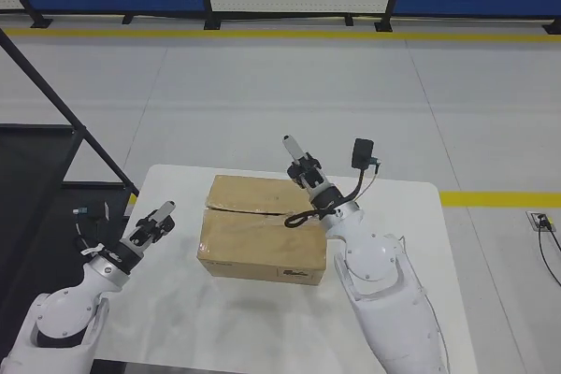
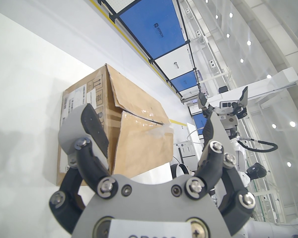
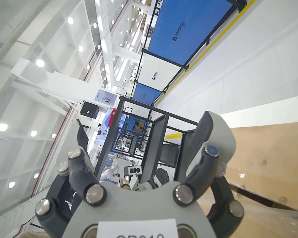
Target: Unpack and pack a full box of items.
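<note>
**Desk:** Where's the box?

**Me:** I've got the box (image 1: 262, 229) in the middle of the table (image 1: 187, 299), flaps down, with a seam running across its top.

**Desk:** And your arms?

**Me:** My left gripper (image 1: 164, 213) hangs off the box's left side over bare table, clear of the cardboard, with its fingers spread. My right gripper (image 1: 294, 154) is raised over the box's far right corner and tipped up and away. It's spread too, with nothing between the fingers.

**Desk:** What do the wrists add?

**Me:** The left wrist gives me the box's side faces. One carries labels (image 2: 70, 97), and a scrap of clear tape (image 2: 161, 130) sticks loose at the seam's end. I can see the right gripper splayed beyond the box. The right wrist puts the box top just beside one finger (image 3: 203, 134).
</note>
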Robot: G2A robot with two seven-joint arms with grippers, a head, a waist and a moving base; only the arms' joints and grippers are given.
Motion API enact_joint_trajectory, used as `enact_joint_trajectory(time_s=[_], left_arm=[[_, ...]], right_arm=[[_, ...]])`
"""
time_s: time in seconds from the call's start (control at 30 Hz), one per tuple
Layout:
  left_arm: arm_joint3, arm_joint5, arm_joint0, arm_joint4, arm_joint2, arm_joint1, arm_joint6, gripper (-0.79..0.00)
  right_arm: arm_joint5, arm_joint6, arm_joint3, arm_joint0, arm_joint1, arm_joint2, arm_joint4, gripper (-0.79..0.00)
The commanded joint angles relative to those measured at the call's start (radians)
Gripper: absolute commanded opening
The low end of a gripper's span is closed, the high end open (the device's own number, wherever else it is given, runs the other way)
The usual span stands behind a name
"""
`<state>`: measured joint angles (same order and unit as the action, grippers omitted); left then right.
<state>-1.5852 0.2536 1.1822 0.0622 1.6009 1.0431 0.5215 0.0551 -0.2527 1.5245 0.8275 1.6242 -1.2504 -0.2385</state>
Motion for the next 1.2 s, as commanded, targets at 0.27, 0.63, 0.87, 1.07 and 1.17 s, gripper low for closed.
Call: enact_joint_trajectory(time_s=[0.27, 0.63, 0.87, 1.07, 1.17], left_arm=[[0.010, 0.009, -0.002, -0.021, -0.002, -0.001, 0.001, 0.000], [0.014, 0.030, 0.000, -0.021, 0.004, -0.003, 0.011, 0.000], [0.012, 0.026, 0.004, -0.016, 0.011, -0.004, 0.008, 0.000], [0.009, 0.022, 0.008, -0.013, 0.014, -0.005, 0.008, 0.000], [0.006, 0.019, 0.009, -0.013, 0.014, -0.005, 0.009, 0.000]], right_arm=[[0.108, -0.390, 0.092, 0.043, -0.051, -0.070, -0.144, 0.000], [0.134, -0.638, 0.011, 0.038, -0.077, -0.047, -0.141, 0.000], [0.180, -0.571, -0.055, 0.001, -0.071, -0.005, -0.100, 0.000], [0.208, -0.529, -0.091, -0.026, -0.068, 0.007, -0.049, 0.000], [0.209, -0.503, -0.113, -0.042, -0.066, 0.013, -0.017, 0.000]])
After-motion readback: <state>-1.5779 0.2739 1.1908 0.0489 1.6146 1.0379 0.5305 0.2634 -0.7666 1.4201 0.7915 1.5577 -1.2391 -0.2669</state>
